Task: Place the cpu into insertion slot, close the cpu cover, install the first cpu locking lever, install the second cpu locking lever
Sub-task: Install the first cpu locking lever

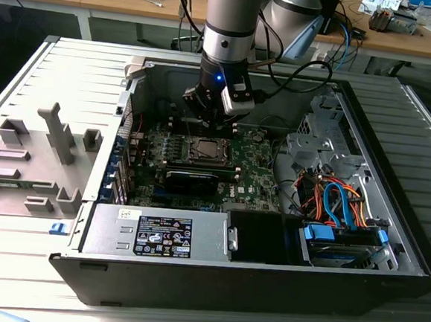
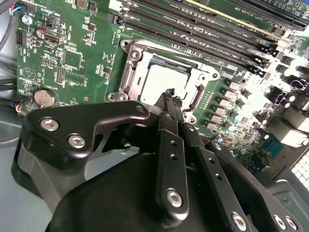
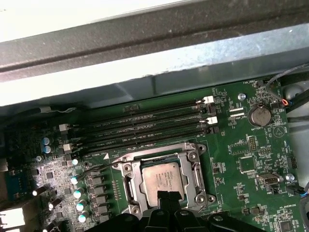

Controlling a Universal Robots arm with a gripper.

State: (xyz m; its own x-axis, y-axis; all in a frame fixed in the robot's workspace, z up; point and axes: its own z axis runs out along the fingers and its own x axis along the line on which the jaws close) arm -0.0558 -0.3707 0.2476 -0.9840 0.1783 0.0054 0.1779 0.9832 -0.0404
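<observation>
The jaws stand pressed together with nothing between them: in the second wrist view the gripper tapers to a closed black tip, and its fingers run side by side with no gap showing. That tip sits just over the near edge of the cpu, though whether it touches the chip cannot be told.

The cpu, a flat silver-grey square, lies inside the insertion slot on the green circuit board. The cpu cover is down around the chip, its silver frame bordering the metal top on all sides. The first wrist view shows the same: the cpu sits in the insertion slot, the cpu cover lies flat around it, and the gripper reaches in at the chip's edge.

Beside the slot run the long dark memory slots, parallel to one side of it. Farther from the slot than those, a round coin battery sits on the board.

In the exterior view the arm comes down into the open computer case, and the gripper hangs just above the insertion slot. A black block lies on the board on the side of the slot away from the arm. Toward the exterior view's right of the slot, a bundle of orange and blue cables fills the corner of the case.
</observation>
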